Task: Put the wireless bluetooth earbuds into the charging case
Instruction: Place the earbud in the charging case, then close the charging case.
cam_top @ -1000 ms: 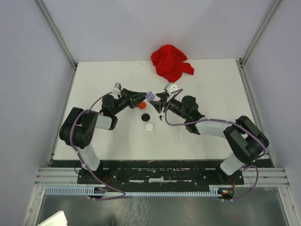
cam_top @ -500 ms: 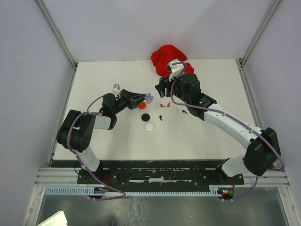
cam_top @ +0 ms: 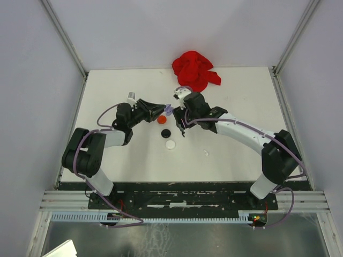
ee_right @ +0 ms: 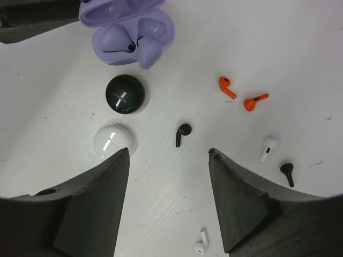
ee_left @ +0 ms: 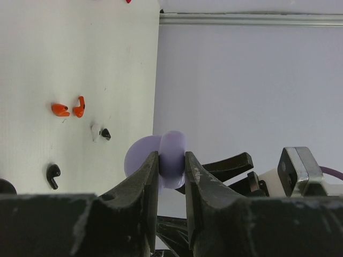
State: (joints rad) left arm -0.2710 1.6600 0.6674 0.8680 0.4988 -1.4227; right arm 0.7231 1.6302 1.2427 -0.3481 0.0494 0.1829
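Lying loose on the white worktop (ee_right: 300, 43), most of the earbuds (ee_right: 255, 101) had not yet been put away. A red pair (ee_right: 226, 87) sat close together, a black bud (ee_right: 182, 134) lay near the middle, and a second black bud (ee_right: 288, 173) lay just beside a white bud (ee_right: 268, 149). Another white bud (ee_right: 201, 246) lay at the near edge of the right wrist view. One lilac bud (ee_right: 150, 53) rested at the lip of the open lilac case (ee_right: 128, 32); whether it was fully seated or only leaning there could not be told. A second lilac shape seemed to lie in the well beside it. The left claw (ee_left: 172, 160) had its fingers drawn narrow on the case and pinched one shell, apparently holding it clear of the worktop. The right claw (ee_right: 169, 198) hovered above the scattered buds with its fingers spread wide and nothing between them, the first black bud showing in the gap. A black disc (ee_right: 124, 94) and a white disc (ee_right: 113, 140) lay just below the case, and a red cloth (cam_top: 195, 69) was bunched at the far edge, well apart. By my reading the job was early: at most the lilac buds were home, six buds waited outside, and each needed a pick and a careful drop.
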